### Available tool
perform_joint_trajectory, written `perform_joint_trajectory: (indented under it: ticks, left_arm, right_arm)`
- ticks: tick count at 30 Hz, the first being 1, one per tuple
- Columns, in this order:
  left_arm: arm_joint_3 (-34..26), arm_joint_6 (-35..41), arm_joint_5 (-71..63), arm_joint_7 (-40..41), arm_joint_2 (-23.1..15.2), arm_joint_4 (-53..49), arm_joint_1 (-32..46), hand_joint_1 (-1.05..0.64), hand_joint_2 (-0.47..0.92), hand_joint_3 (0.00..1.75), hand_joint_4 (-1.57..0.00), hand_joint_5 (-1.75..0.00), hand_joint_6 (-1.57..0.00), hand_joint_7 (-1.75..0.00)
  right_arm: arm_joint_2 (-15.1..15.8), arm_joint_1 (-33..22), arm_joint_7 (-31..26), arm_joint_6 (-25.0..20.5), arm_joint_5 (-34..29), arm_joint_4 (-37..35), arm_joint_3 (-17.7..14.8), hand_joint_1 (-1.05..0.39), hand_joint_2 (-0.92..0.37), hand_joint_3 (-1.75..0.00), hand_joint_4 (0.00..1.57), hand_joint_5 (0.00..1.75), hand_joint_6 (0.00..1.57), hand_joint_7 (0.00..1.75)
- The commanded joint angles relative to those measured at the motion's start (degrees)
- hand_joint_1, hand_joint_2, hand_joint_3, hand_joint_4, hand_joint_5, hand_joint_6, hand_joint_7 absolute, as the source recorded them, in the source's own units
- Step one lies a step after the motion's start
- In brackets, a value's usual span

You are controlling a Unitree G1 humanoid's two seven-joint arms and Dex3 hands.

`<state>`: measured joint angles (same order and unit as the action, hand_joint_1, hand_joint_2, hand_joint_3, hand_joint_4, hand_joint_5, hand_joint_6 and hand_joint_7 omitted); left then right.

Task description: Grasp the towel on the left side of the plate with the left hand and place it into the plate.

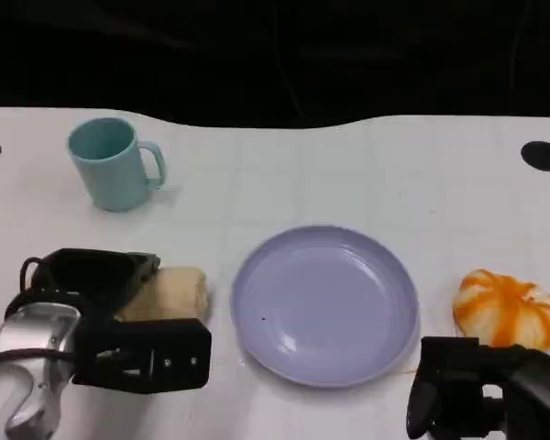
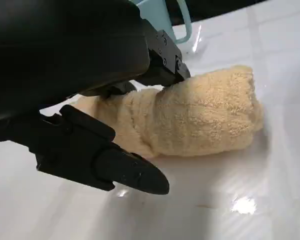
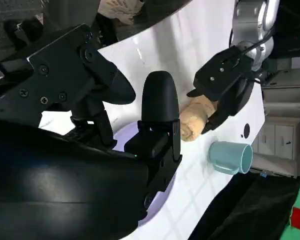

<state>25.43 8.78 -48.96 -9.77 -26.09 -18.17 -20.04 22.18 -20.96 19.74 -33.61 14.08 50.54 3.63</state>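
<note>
As the head view shows: the towel (image 1: pixel 170 291) lies on the table (image 1: pixel 367 165) just left of the plate (image 1: pixel 325 302).
Left hand (image 1: pixel 119 321): around the towel's left end.
Right hand (image 1: pixel 481 390): near the plate, fingers cannot tell.
Also: cup (image 1: pixel 113 163), pumpkin (image 1: pixel 507 308).
Left wrist view: fingers (image 2: pixel 132 172) apart on both sides of the towel (image 2: pixel 200 115), one touching, not closed.
Right wrist view: fingers (image 3: pixel 160 107) nearly closed, holding nothing.
</note>
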Motion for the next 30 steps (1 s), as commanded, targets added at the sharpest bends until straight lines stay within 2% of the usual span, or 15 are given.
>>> perform_joint_trajectory:
  ticks: [1, 2, 3, 4, 5, 6, 8, 12, 15, 16, 18, 19, 28, 30]
  left_arm:
    - [0.22, -3.64, 0.86, 5.18, -0.06, -4.38, 1.41, -0.33, 0.92, 0.22, -0.89, -0.87, -1.02, -0.17]
    - [-0.35, -5.01, 1.22, 8.11, -0.05, -4.83, 2.09, -0.33, 0.92, 0.24, -0.85, -1.11, -1.07, -0.18]
    - [-0.82, -6.07, 1.53, 10.32, -0.05, -5.11, 2.59, -0.34, 0.92, 0.26, -0.76, -1.46, -1.05, -0.43]
    - [-1.67, -7.13, 2.23, 12.33, -0.10, -4.59, 3.27, -0.34, 0.92, 0.27, -0.73, -1.60, -0.90, -0.82]
    - [-2.32, -8.06, 2.86, 13.87, -0.17, -4.17, 3.77, -0.34, 0.92, 0.29, -0.74, -1.67, -0.78, -1.12]
    - [-2.88, -8.73, 3.50, 14.79, -0.24, -3.66, 4.15, -0.33, 0.92, 0.30, -0.75, -1.72, -0.69, -1.33]
    - [-3.84, -8.65, 3.98, 15.23, -0.37, -1.55, 4.84, -0.32, 0.92, 0.27, -0.78, -1.74, -0.63, -1.47]
    - [-5.23, -7.26, 3.68, 14.79, -0.65, 3.61, 6.13, -0.28, 0.91, 0.23, -0.76, -1.75, -0.59, -1.51]
    - [-6.94, -6.53, 4.44, 15.12, 0.16, 8.02, 6.83, -0.26, 0.88, 0.21, -0.81, -1.75, -0.62, -1.52]
    - [-7.43, -6.90, 4.82, 15.51, 0.49, 9.41, 7.02, -0.24, 0.87, 0.24, -0.84, -1.75, -0.59, -1.65]
    - [-7.92, -7.49, 5.20, 15.56, 0.88, 11.63, 7.27, -0.22, 0.70, 0.59, -0.88, -1.75, -0.59, -1.72]
    - [-8.03, -7.60, 5.23, 15.34, 0.99, 12.44, 7.35, -0.23, 0.64, 0.70, -0.89, -1.75, -0.59, -1.74]
    - [-6.40, -7.21, 3.56, 13.08, 4.99, 20.99, 5.78, -0.25, 0.55, 0.83, -0.87, -1.75, -0.59, -1.75]
    - [-5.51, -7.33, 3.66, 12.02, 6.54, 22.01, 4.61, -0.24, 0.50, 0.98, -0.90, -1.75, -0.61, -1.75]
  right_arm:
    - [0.90, 0.06, -0.02, -0.40, 0.12, 0.66, -0.65, -0.10, -0.48, -1.26, 0.73, 1.72, 0.66, 1.47]
    - [0.87, 0.08, 0.03, -0.40, 0.24, 0.64, -0.73, -0.10, -0.48, -1.26, 0.73, 1.72, 0.66, 1.47]
    - [0.86, 0.10, 0.07, -0.36, 0.29, 0.60, -0.79, -0.10, -0.48, -1.26, 0.74, 1.72, 0.66, 1.47]
    - [0.88, 0.12, 0.12, -0.19, 0.23, 0.48, -0.79, -0.10, -0.47, -1.26, 0.74, 1.73, 0.66, 1.47]
    - [0.90, 0.13, 0.17, -0.06, 0.19, 0.37, -0.80, -0.10, -0.47, -1.26, 0.74, 1.72, 0.66, 1.47]
    - [0.87, 0.15, 0.18, 0.04, 0.17, 0.28, -0.80, -0.10, -0.47, -1.26, 0.74, 1.72, 0.66, 1.47]
    - [0.80, 0.25, 0.17, -0.02, 0.24, 0.18, -0.84, -0.10, -0.47, -1.25, 0.75, 1.72, 0.66, 1.47]
    - [0.66, 0.35, 0.22, -0.43, 0.74, 0.06, -1.08, -0.10, -0.47, -1.26, 0.75, 1.73, 0.66, 1.47]
    - [0.89, 0.21, 0.51, 0.44, 0.34, -0.39, -1.07, -0.11, -0.47, -1.26, 0.75, 1.72, 0.66, 1.46]
    - [0.92, 0.16, 0.58, 0.62, 0.21, -0.46, -1.03, -0.11, -0.47, -1.26, 0.75, 1.72, 0.66, 1.46]
    - [0.97, 0.09, 0.70, 0.70, 0.10, -0.46, -1.00, -0.11, -0.47, -1.25, 0.75, 1.71, 0.67, 1.46]
    - [0.99, 0.07, 0.75, 0.70, 0.07, -0.45, -1.01, -0.12, -0.48, -1.25, 0.75, 1.71, 0.67, 1.46]
    - [0.64, 0.00, 0.60, 0.13, 0.25, -0.10, -0.86, -0.10, -0.48, -1.24, 0.75, 1.71, 0.67, 1.45]
    - [0.63, 0.01, 0.56, -0.09, 0.36, 0.05, -0.87, -0.11, -0.48, -1.24, 0.75, 1.71, 0.67, 1.45]
